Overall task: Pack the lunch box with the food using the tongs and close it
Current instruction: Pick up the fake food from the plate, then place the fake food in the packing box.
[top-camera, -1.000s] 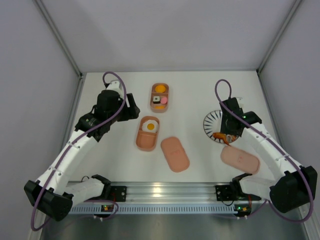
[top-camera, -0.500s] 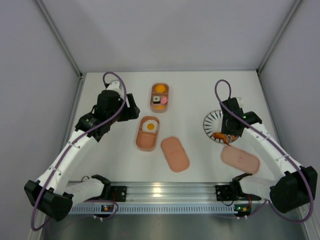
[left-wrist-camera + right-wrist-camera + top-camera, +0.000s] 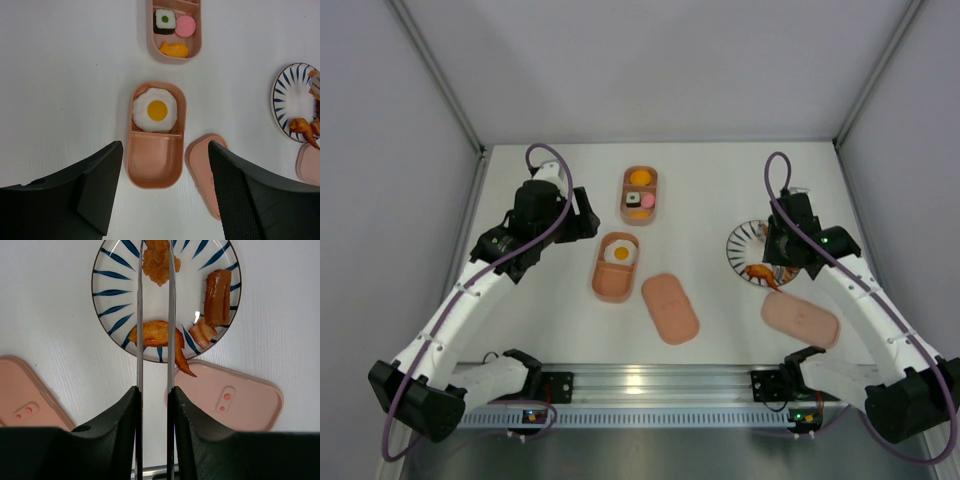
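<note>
The lunch box is two salmon-pink trays. The near tray (image 3: 152, 165) holds a fried egg (image 3: 156, 110) in its far half, and its near half is bare. The far tray (image 3: 196, 42) holds a sushi roll (image 3: 165, 20), a pink piece (image 3: 186, 26) and an orange piece (image 3: 175, 49). My left gripper (image 3: 165, 150) hangs open above the near tray, holding nothing. My right gripper (image 3: 153, 389) is shut on the tongs (image 3: 139, 315). Their two arms reach out over the striped plate (image 3: 102, 285), either side of a fried piece (image 3: 155, 333) and a crumbly orange piece (image 3: 157, 260). The tongs' tips are at the crumbly piece.
A sausage (image 3: 218, 297) and a bacon strip (image 3: 202, 332) also lie on the plate. One flat pink lid (image 3: 670, 307) lies beside the near tray, and another lid (image 3: 801, 320) lies just in front of the plate. Grey walls close in the table on three sides.
My right arm has risen a little over the plate, and its jaws have narrowed on the tongs. The left arm and the trays have not moved.
</note>
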